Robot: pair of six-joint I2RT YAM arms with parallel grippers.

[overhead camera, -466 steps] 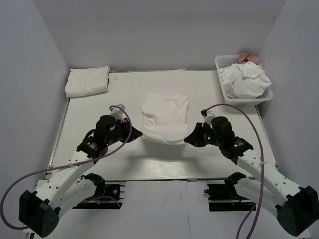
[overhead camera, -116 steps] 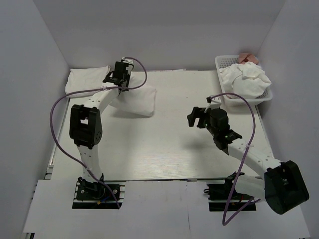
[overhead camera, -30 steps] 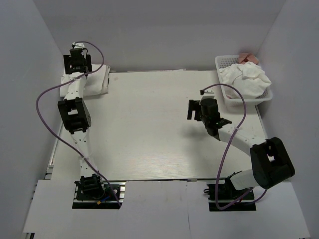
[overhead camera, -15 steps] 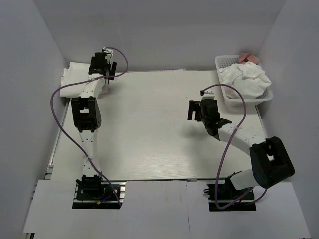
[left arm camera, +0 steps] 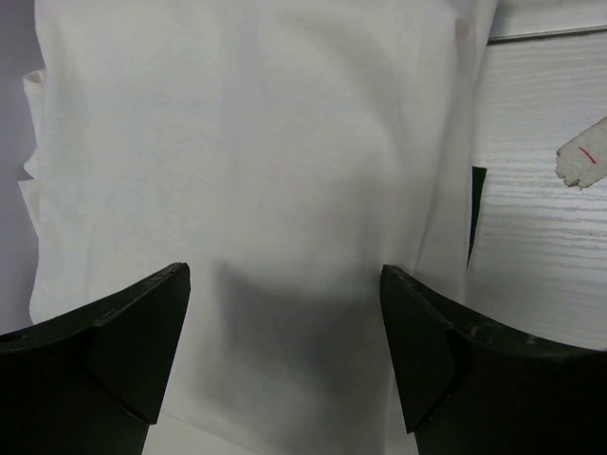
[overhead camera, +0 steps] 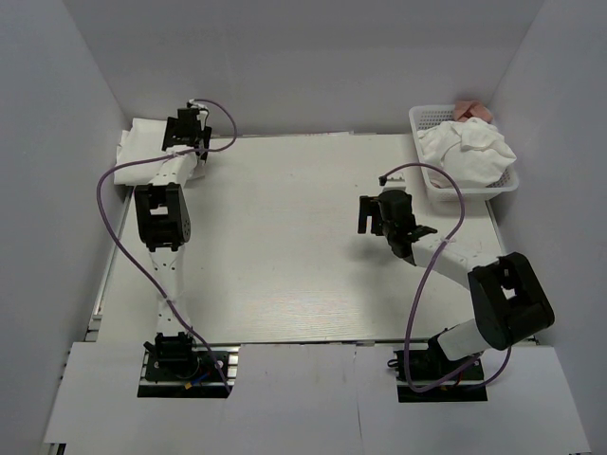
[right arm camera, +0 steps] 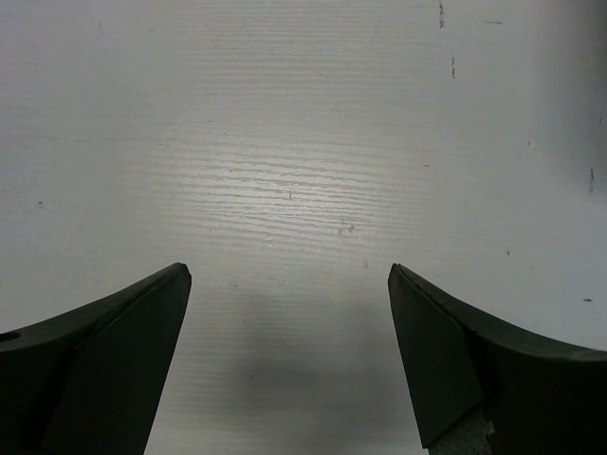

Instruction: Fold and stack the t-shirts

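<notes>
Folded shirt [left arm camera: 247, 123] has gone from mid-table onto the stack [overhead camera: 136, 150] in the far-left corner; left claw [left arm camera: 283, 275] spread just above it, right claw [right arm camera: 287, 273] spread over bare table [overhead camera: 285, 265] — risk: closing low snags the top layer, dragging it askew.

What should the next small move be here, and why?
Probably bring the left gripper to the folded stack's right edge and close on it, to straighten the stack: the right gripper hangs open and empty over bare table, while the left gripper, jaws apart, is above the folded stack.
</notes>
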